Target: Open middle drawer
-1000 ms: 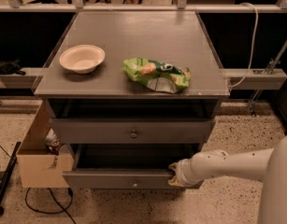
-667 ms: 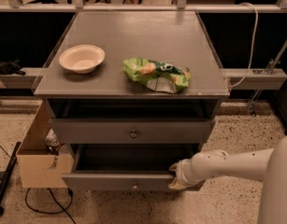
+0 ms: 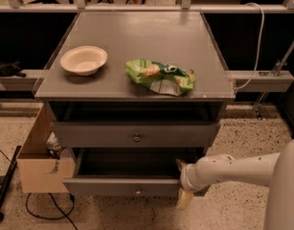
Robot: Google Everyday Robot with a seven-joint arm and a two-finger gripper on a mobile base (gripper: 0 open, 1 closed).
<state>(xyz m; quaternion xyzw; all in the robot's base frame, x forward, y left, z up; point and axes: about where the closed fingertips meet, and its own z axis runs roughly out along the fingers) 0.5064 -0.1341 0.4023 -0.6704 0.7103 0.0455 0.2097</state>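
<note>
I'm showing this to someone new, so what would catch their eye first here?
Probably the white robot arm reaching in from the lower right, its hand at the right end of the pulled-out middle drawer. After that, the bright green snack bag and the pale bowl on the grey cabinet top.

The gripper (image 3: 181, 183) at five o'clock sits at the front of the middle drawer (image 3: 108, 188) — its arm (image 3: 242, 169) (four o'clock) runs off the right edge.
</note>
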